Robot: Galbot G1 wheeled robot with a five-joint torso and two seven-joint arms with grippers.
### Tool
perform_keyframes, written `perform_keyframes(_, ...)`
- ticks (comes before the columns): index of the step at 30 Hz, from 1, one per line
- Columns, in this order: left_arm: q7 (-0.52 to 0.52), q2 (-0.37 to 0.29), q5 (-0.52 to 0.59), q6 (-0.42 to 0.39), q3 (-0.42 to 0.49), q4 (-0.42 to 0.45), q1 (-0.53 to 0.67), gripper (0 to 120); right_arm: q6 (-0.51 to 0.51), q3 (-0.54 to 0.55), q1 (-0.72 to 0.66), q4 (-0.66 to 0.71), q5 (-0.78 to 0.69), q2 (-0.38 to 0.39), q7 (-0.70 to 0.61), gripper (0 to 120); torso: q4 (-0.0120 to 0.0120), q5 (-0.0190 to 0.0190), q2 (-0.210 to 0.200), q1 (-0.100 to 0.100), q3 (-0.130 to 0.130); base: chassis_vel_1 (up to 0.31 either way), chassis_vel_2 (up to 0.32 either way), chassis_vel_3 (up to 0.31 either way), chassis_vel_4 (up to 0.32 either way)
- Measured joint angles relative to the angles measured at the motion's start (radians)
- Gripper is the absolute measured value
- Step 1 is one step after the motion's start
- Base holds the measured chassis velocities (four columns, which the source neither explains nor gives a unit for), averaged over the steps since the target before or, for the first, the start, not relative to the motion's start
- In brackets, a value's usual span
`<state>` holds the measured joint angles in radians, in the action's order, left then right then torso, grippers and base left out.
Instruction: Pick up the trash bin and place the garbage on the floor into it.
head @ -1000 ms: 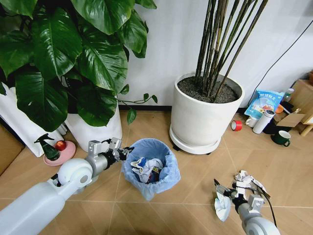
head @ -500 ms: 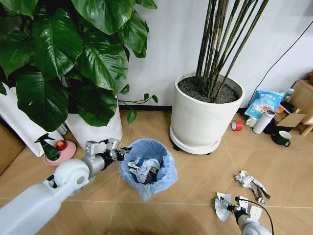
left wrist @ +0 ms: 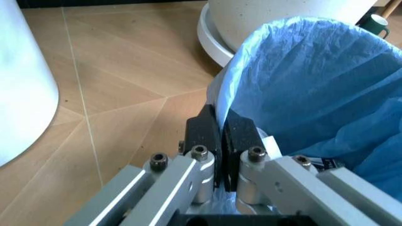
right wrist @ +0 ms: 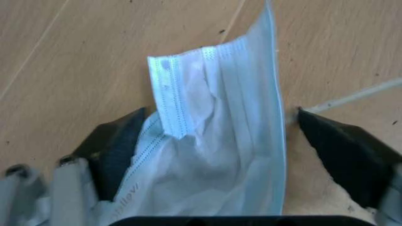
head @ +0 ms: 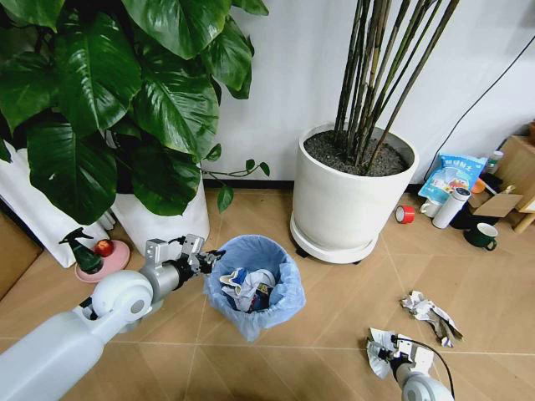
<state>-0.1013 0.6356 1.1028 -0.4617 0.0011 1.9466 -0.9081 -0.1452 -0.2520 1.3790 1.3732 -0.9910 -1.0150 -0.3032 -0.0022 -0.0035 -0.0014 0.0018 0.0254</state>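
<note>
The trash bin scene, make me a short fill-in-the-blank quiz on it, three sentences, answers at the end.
1. The left gripper is clamped on the rim of the trash bin, which is lined with a light-____ plastic bag.
2. The right gripper is open around a pleated face ____ lying on the floor.
3. A crumpled piece of garbage lies on the floor to the ____ of the bin.

Answers: blue; mask; right
</note>
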Motion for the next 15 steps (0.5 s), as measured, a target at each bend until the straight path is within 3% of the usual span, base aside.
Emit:
perform_keyframes(5, -0.001, -0.001, 0.003, 0.000, -0.001, 0.001, 0.003, 0, -0.001, 0.000, 0.002, 0.002, 0.000, 0.002, 0.000, 73, -0.0002, -0.0005, 0.000, 0.000, 0.000, 0.000, 0.000, 0.000, 0.000)
perform_keyframes(15, -0.001, -0.001, 0.005, -0.001, -0.009, -0.001, 0.003, 0, -0.003, -0.006, 0.019, 0.022, -0.002, 0.010, 0.002, 35, 0.0000, 0.0007, 0.000, 0.000, 0.000, 0.000, 0.000, 0.000, 0.000)
